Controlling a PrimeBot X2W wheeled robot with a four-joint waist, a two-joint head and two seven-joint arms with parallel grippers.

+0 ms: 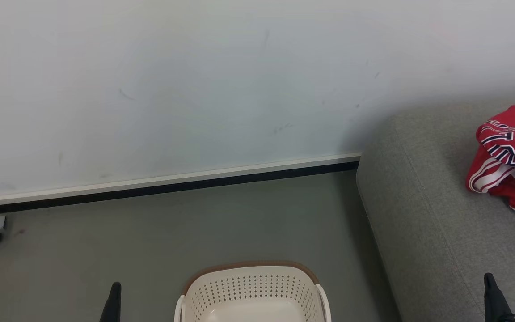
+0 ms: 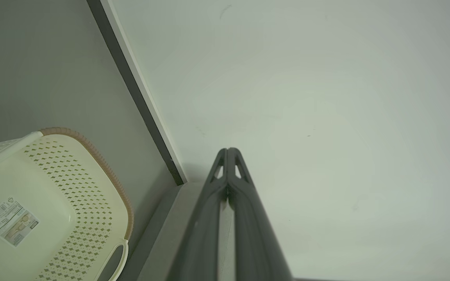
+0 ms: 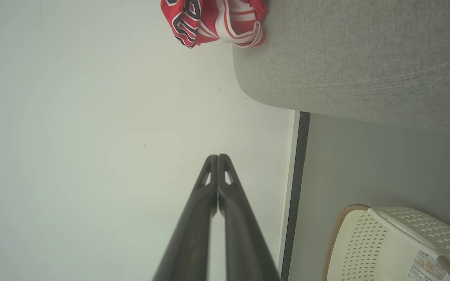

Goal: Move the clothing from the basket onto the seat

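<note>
Head view — left fingers [image 1: 113,302], right fingers [image 1: 492,297] clenched — open floor [image 1: 351,264] between basket [image 1: 253,288], seat [image 1: 427,214] edge

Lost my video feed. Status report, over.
Left gripper, right gripper shut, empty. Clothing lies on the seat; basket bare where visible. Nothing seen in the way.

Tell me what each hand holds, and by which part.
Nothing is held. The left hand and the right hand are both shut on nothing; the clothing lies loose on the seat.
</note>
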